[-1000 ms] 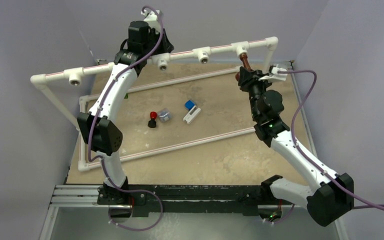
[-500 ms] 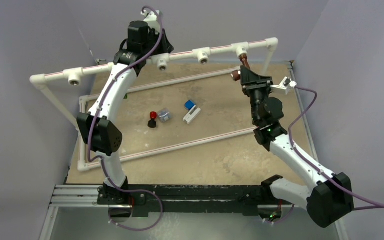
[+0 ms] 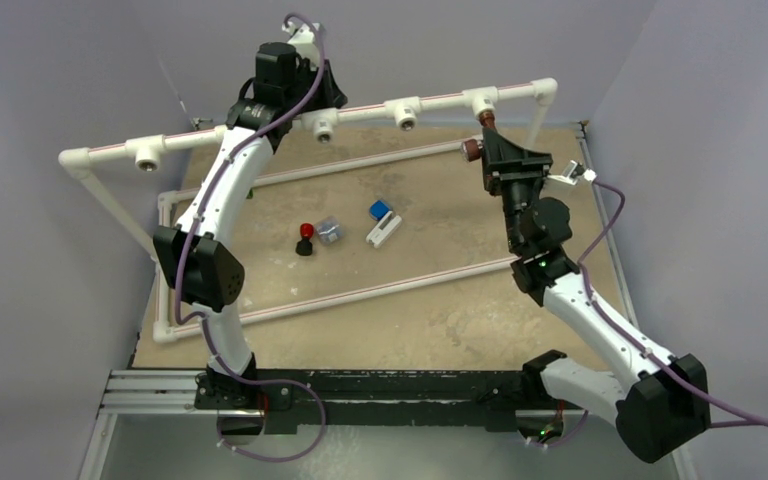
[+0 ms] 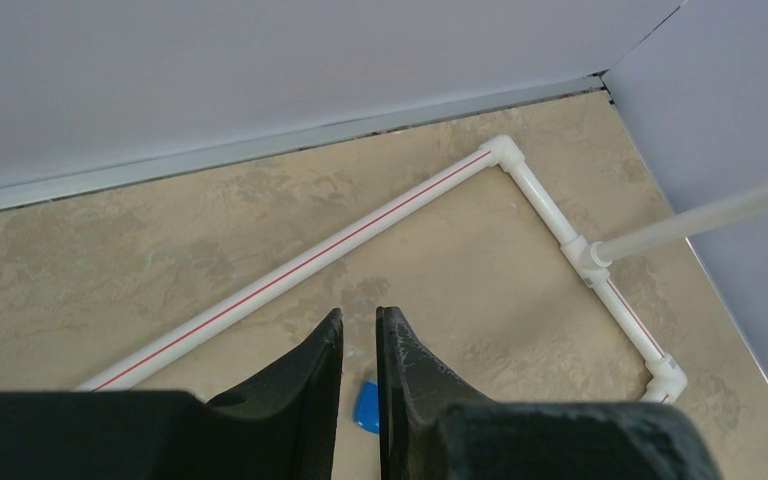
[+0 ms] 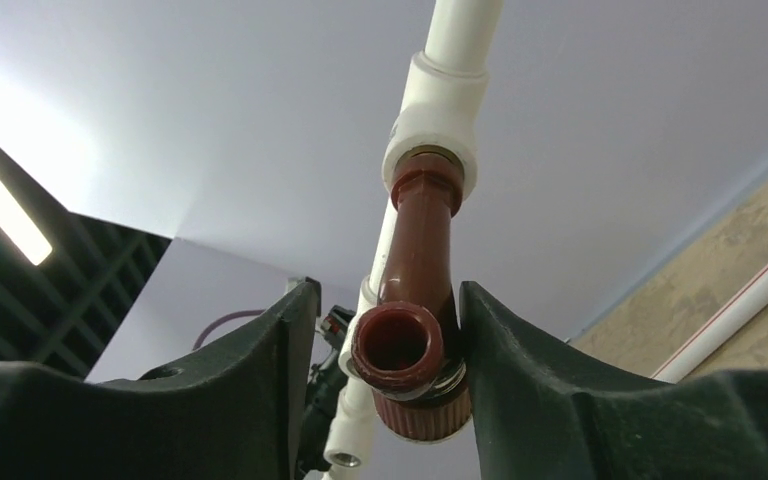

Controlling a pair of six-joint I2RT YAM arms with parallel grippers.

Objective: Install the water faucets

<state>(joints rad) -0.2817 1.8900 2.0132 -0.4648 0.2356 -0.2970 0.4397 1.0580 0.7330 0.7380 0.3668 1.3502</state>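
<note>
Overhead, two arms and one white raised rail (image 3: pixel 185 139) carrying four tee fittings (image 3: pixel 147 155) in a row, left to right. Far left: the left arm reaches up to the rail between the first and second tee, and its black fingertips show just past its wrist. Left wrist view shows them closer: the left gripper (image 4: pixel 361 325) has its fingers pressed almost together, a thin slit between, nothing in it. It hangs above the floor frame (image 4: pixel 300 265), with a blue scrap showing below the fingers. Mid table (image 3: pixel 440 320), three loose parts, seen whole only from overhead: one red-and-black knob (image 3: pixel 305 238), one grey block (image 3: pixel 330 231) just beside it, and one blue-white block (image 3: pixel 383 222) further right. Far right: one reddish-brown faucet (image 3: pixel 483 130) hangs from the fourth tee. The right wrist view shows its collar seated in that socket and its round stub mouth facing the lens. The right gripper (image 5: pixel 388 290) stands spread around the faucet: clear gap at one finger, the other touching or just beside it, cannot tell which.
</note>
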